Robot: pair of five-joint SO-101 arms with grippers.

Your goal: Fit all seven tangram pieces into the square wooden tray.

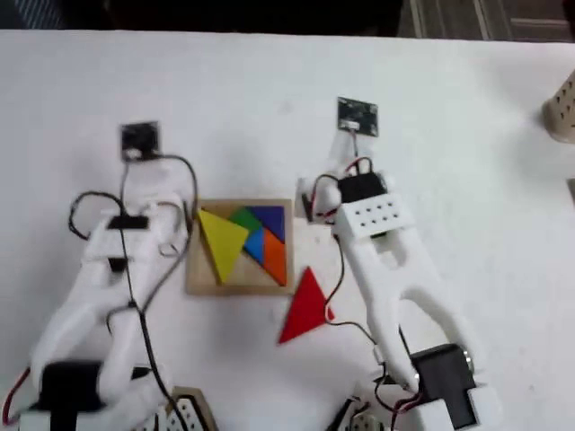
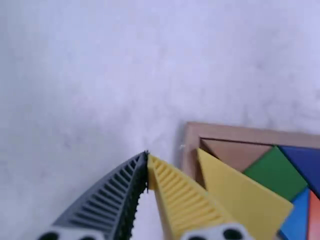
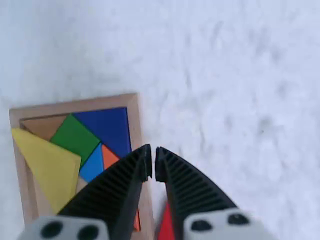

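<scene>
My left arm (image 1: pixel 90 287) stretches forward from its base at the near edge of the white table (image 1: pixel 449 90). My right arm (image 1: pixel 395 278) reaches forward beside it, angled inward toward the tray. Between them, close to my right forearm, the red triangle (image 1: pixel 305 307) lies flat on the table, outside the tray and just off its near right corner. A sliver of it shows red down between the roots of my right fingers, lying below them and not gripped.

My left gripper (image 2: pixel 146 167) is closed on itself, its dark finger (image 2: pixel 100 210) and yellow finger (image 2: pixel 185 205) meeting at the tips. It points at bare table just outside the left rim of the square wooden tray (image 2: pixel 189 150). My right gripper (image 3: pixel 152 161) is closed down to a thin slit between two black fingers and carries nothing. Its tips sit over the tray's right rim.

Inside the tray, the yellow triangle (image 1: pixel 220 241) takes the left side. The green piece (image 3: pixel 75 137), dark blue piece (image 3: pixel 105 127), light blue piece (image 3: pixel 91 167) and orange piece (image 1: pixel 275 254) crowd the right. A brown triangle lies at the far left corner.

I cannot tell whether the yellow triangle sits flat or is propped on an edge. My right fingers cover most of the orange piece. From above, both sets of fingertips are hidden under my wrist housings.
</scene>
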